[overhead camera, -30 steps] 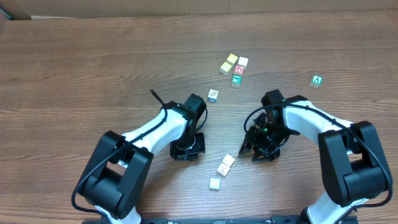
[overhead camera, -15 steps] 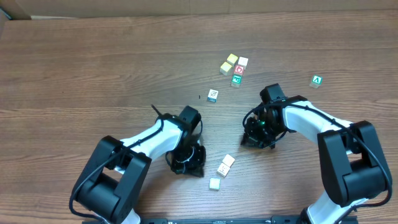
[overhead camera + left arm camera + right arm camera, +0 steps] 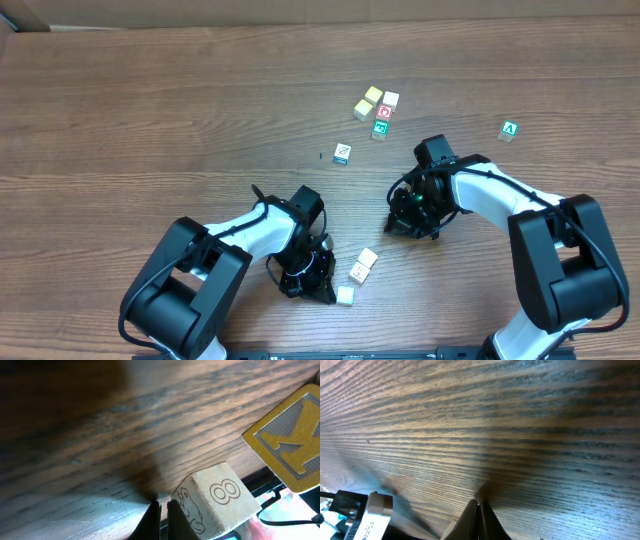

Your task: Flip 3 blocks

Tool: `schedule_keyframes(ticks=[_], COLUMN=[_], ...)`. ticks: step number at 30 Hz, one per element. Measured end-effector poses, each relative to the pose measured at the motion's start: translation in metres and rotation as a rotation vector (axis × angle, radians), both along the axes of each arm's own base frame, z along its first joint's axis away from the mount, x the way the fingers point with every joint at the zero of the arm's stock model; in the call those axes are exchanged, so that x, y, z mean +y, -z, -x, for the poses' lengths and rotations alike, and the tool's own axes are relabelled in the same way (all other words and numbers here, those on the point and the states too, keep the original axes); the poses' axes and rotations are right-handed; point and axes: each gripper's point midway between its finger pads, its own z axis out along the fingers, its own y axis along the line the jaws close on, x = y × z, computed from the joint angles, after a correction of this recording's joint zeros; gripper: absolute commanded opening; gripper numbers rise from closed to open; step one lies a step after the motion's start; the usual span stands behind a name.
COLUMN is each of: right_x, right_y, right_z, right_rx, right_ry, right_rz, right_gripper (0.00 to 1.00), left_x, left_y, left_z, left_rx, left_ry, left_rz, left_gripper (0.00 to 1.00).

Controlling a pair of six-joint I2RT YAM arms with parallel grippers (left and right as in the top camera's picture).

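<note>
Small wooden alphabet blocks [image 3: 365,263] with tan or white faces and coloured prints lie in two loose groups on the brown wood-grain table [image 3: 150,100]. Farthest left, the left gripper [image 3: 163,508] is clenched on nothing, its tips pressed together low over the wood. Just beside those tips sits a tan block printed with an "8" and a picture outline [image 3: 215,502]. Right of it lies a tan block with a raised yellow letter [image 3: 292,442], and both are near the table's front edge. Further up the table a white block with a slash mark [image 3: 342,153] stands alone. Beyond it is a cluster where a red-printed block [image 3: 385,112] and a green-printed block [image 3: 381,128] sit just beside two yellow-topped cubes [image 3: 373,94]. The right gripper [image 3: 479,506] is likewise pinched shut and empty, over bare wood. A green "A" cube [image 3: 510,129] sits far right.

As I judge the risk, closed tips may shove the "8" block along flat rather than roll it. That could knock it into its neighbour or off the front edge. In the cluster, a nudge could turn a yellow-topped cube instead.
</note>
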Motion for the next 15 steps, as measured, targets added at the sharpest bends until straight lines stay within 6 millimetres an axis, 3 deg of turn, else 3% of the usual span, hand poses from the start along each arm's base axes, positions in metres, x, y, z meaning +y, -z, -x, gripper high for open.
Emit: schedule_keyframes(ticks=[15], right_x=[-0.002], right_y=[0.000], right_z=[0.006], right_rx=[0.026], right_ry=[0.000], right_rz=[0.013], right_gripper=[0.04], left_x=[-0.001], left_y=[0.000], left_z=[0.013], left_rx=[0.019], left_ry=[0.037], left_rz=[0.020], left_gripper=[0.04])
